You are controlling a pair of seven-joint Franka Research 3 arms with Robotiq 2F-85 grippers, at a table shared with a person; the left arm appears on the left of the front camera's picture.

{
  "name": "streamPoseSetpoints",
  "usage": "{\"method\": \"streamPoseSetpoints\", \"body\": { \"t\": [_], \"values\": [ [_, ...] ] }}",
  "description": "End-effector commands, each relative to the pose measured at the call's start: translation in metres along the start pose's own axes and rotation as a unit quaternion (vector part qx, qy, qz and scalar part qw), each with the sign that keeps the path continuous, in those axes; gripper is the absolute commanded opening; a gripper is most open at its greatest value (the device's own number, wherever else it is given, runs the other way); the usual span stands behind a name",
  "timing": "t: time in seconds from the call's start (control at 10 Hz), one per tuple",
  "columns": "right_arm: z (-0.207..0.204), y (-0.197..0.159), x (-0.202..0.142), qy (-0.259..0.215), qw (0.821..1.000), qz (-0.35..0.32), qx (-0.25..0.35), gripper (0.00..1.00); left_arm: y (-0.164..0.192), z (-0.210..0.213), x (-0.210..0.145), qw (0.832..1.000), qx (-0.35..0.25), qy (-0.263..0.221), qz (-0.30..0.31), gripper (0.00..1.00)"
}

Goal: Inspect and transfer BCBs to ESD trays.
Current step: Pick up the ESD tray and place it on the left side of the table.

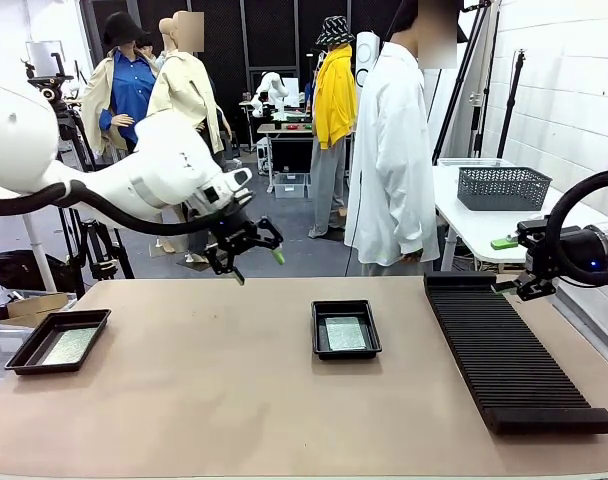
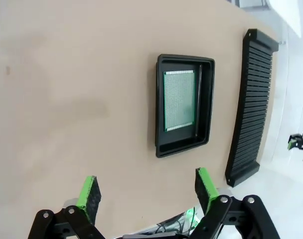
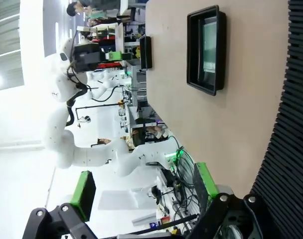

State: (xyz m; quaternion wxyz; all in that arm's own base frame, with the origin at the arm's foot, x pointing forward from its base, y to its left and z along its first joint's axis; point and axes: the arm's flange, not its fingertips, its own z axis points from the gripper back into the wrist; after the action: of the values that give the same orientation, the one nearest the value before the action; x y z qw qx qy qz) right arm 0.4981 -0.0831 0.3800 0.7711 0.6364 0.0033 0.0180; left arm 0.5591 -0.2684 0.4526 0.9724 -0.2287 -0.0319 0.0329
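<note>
While both hands (image 1: 252, 250) (image 3: 141, 191) gape empty | slotted rack (image 1: 509, 350) right of boarded tray (image 1: 345, 329) | person (image 1: 392, 150) behind

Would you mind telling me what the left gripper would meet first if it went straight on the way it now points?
Probably bare table just beside the ESD tray holding a BCB; the open left gripper hangs above it, though depth is unclear.

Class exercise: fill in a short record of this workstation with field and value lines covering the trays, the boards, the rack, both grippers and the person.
trays: two black ESD trays, one at the table's left edge, one mid-table
boards: one green BCB flat in each, left, middle
rack: long black ribbed rack, right side, no boards visible
left gripper: open, raised above table, holding nothing
right gripper: open, holding nothing
person: standing at far side, white coat
</note>
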Motion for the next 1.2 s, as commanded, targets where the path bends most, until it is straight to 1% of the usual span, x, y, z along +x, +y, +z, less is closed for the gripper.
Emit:
{"method": "streamPoseSetpoints", "body": {
  "t": [0.0,0.1,0.4,0.5,0.7,0.8,1.1],
  "values": [
    [0.002,0.0,0.004,0.004,1.0,-0.003,0.015,1.0,-0.014,-0.029,0.001,0.999,0.039,-0.018,0.004,1.0],
    [0.0,0.0,0.0,0.0,1.0,0.0,0.0,1.0,-0.018,-0.045,0.004,0.998,0.055,-0.023,0.004,1.0],
    [0.0,0.0,0.0,0.0,1.0,0.0,0.0,1.0,-0.026,-0.09,0.009,0.997,0.067,-0.045,0.0,1.0],
    [0.0,0.0,0.0,0.0,1.0,0.0,0.0,1.0,-0.031,-0.102,0.006,0.997,0.067,-0.037,0.003,1.0],
    [0.0,0.0,0.0,0.0,1.0,0.0,0.0,1.0,-0.036,-0.124,0.004,0.997,0.079,-0.016,-0.009,1.0],
    [0.0,0.0,0.0,0.0,1.0,0.0,0.0,1.0,-0.038,-0.132,0.006,0.997,0.074,0.005,-0.005,1.0],
    [0.0,0.0,0.0,0.0,1.0,0.0,0.0,1.0,-0.047,-0.152,0.015,0.998,0.061,0.002,0.004,1.0]
  ]
}}
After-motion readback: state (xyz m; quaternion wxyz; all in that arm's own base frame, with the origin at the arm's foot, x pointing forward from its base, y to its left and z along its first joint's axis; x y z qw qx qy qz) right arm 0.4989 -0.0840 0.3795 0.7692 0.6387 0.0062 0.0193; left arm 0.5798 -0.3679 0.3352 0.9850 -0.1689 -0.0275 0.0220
